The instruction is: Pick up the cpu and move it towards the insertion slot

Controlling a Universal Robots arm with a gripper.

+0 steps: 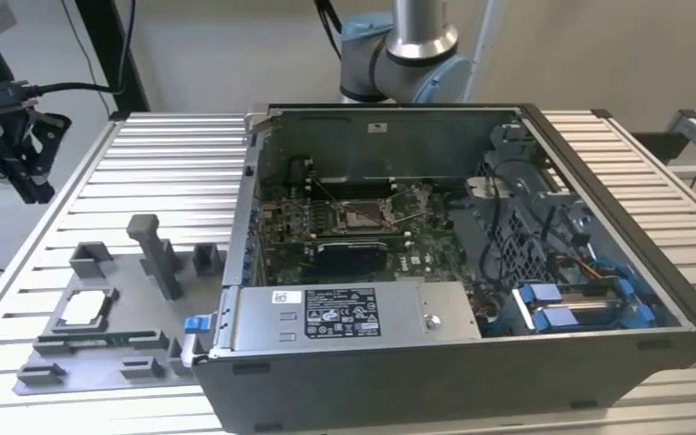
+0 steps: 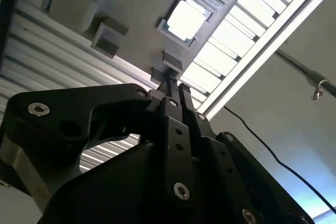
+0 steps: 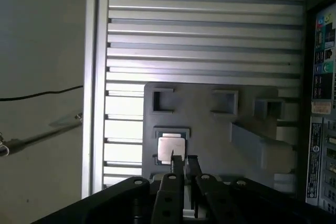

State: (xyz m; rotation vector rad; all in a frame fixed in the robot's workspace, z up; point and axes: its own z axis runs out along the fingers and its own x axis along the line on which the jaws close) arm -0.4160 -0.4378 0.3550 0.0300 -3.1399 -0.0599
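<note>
the cpu (image 1: 86, 309) lies flat in a square recess of a grey tray (image 1: 130, 304) on the ribbed metal bench (image 1: 167, 154), at the exterior view's left, with its pale silvery top facing up. just beside it, on the side nearer the exterior camera, a long green memory stick (image 1: 101, 340) sits in its own narrow recess. a tall grey post (image 1: 155, 258) stands on the same tray, between the cpu and the open computer case (image 1: 674, 299).

the insertion slot (image 1: 361, 214) is inside that case, a square socket with a shiny metal frame on the green board, well apart from the cpu and with the case wall between them. a silver box with a label (image 1: 348, 313) fills the case's near edge, and the arm's base (image 1: 402, 54) rises behind the case.

in both wrist views the gripper (image 3: 184, 160) looks down on the tray from above. its two black fingers (image 3: 176, 167) are drawn close together in a narrow stance, and nothing is held between them. the cpu (image 3: 171, 148) appears just past the fingertips, bright in its recess (image 2: 185, 19), and the gripper (image 2: 177, 85) is not touching it or the tray (image 3: 210, 129). the cpu has not been lifted.
</note>
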